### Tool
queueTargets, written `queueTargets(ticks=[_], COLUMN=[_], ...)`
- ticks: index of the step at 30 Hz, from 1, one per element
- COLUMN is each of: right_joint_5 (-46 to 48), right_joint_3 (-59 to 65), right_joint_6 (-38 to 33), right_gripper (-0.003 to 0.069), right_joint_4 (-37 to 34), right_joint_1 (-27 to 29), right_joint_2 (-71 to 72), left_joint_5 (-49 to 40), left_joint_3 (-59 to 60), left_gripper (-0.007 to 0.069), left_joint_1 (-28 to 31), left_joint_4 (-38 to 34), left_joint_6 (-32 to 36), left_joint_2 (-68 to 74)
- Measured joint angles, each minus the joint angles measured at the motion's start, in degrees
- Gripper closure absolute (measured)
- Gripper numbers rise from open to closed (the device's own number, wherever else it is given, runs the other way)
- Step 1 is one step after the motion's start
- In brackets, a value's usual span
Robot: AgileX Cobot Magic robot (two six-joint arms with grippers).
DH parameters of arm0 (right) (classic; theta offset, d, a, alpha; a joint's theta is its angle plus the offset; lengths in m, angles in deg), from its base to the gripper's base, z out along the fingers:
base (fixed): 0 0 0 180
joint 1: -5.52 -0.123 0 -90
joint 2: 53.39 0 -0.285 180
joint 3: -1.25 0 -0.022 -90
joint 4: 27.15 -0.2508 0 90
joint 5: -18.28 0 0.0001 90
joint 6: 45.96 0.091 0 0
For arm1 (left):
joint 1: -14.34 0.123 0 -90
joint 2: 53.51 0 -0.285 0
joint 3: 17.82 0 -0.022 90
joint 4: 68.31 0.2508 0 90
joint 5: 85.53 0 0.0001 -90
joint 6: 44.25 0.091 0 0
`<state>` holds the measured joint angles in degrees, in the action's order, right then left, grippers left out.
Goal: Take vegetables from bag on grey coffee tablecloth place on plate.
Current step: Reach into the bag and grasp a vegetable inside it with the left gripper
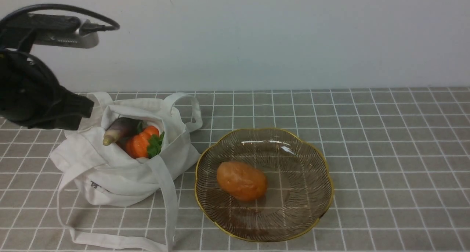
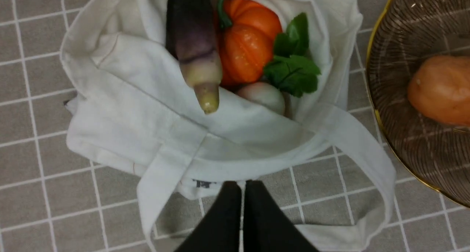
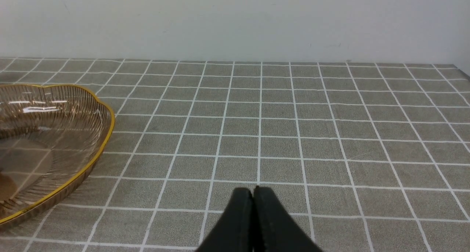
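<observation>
The off-white bag (image 1: pixel 117 160) lies open on the grey checked tablecloth (image 1: pixel 385 153) at the left. Inside it are a purple eggplant (image 1: pixel 119 130) with a pale tip, an orange pumpkin (image 1: pixel 141 141) with green leaves, and a pale round item (image 2: pixel 262 96). The glass plate (image 1: pixel 312 193) with a gold rim stands right of the bag and holds an orange-brown potato-like vegetable (image 1: pixel 241 181). My left gripper (image 2: pixel 242 186) is shut and empty, above the bag's near side; the eggplant (image 2: pixel 196 50) and pumpkin (image 2: pixel 246 42) lie beyond it. My right gripper (image 3: pixel 253 191) is shut and empty over bare cloth, right of the plate (image 3: pixel 91 153).
The bag's long straps (image 1: pixel 110 239) trail over the cloth toward the front edge. A pale wall (image 1: pixel 257 35) bounds the far side of the table. The left arm's black body (image 1: pixel 33 97) hangs above the bag's left side.
</observation>
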<state>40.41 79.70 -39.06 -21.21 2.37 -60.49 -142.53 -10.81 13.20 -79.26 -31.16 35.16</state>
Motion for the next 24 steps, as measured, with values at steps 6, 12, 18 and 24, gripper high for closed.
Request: queueTargets(ticks=[6,12,18,24], right_joint_5=[0.0,0.0,0.0,0.0], right_joint_3=[0.0,0.0,0.0,0.0], right_joint_6=[0.0,0.0,0.0,0.0], right_gripper=[0.0676,0.0676,0.0676,0.0676], right_joint_4=[0.0,0.0,0.0,0.0], right_joint_1=[0.0,0.0,0.0,0.0], right_joint_2=[0.0,0.0,0.0,0.0], left_joint_5=[2.3,7.8,10.5,11.1], left_joint_3=[-3.2,-3.4,-3.6,-3.6], left_gripper=[0.0485,0.0279,0.0183,0.0176], left_joint_1=[0.0,0.0,0.0,0.0], left_joint_4=[0.7,0.7,1.0,-1.6], left_joint_6=[0.7,2.6,2.9,2.9], left_joint_2=[7.6,13.2,18.5,21.9])
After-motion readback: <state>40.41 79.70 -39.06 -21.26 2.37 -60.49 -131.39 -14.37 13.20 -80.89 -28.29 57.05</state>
